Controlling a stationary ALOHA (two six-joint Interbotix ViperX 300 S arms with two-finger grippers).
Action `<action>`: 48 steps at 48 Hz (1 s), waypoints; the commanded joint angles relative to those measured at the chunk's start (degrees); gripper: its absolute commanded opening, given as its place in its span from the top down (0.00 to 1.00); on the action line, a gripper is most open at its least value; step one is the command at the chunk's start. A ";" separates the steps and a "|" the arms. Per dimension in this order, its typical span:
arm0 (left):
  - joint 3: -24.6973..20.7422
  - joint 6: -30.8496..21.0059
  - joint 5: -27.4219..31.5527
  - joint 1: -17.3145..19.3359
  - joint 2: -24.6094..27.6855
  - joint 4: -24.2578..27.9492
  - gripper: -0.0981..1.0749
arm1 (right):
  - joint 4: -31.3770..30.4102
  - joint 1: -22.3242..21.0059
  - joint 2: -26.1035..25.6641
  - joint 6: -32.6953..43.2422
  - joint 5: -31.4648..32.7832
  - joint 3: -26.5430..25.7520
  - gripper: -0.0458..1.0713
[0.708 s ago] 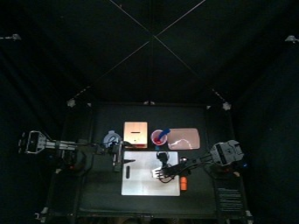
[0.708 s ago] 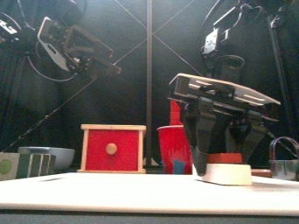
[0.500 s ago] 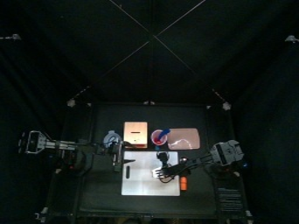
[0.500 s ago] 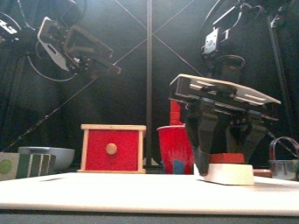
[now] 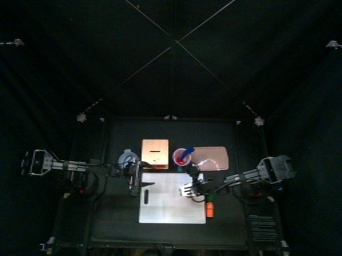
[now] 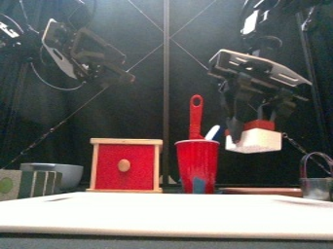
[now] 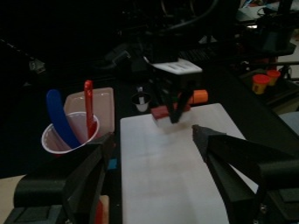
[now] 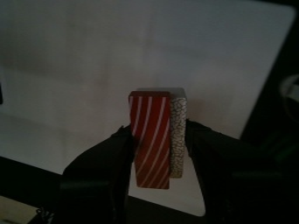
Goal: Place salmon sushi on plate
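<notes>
Above the white plate (image 6: 156, 212), toward three o'clock on the table in the top view, the right gripper (image 8: 153, 144) holds the salmon sushi (image 8: 156, 136) in the air, its jaws pinching the striped orange-and-white piece from both sides. In the front view the sushi (image 6: 255, 137) hangs clear of the plate, so the pick-up looks done and the lowering and release are left. The left gripper (image 7: 163, 166) waits near nine o'clock with its jaws spread and nothing between them. A red cup (image 6: 198, 165) behind the plate holds a red utensil (image 6: 196, 115) and a blue one. A red box (image 6: 127, 164) stands beside the cup, toward nine o'clock.
</notes>
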 commanded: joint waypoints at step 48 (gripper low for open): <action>-2.99 0.00 -0.62 1.05 -0.26 -0.26 0.04 | 6.06 -47.64 -21.53 -40.78 -8.88 24.26 0.35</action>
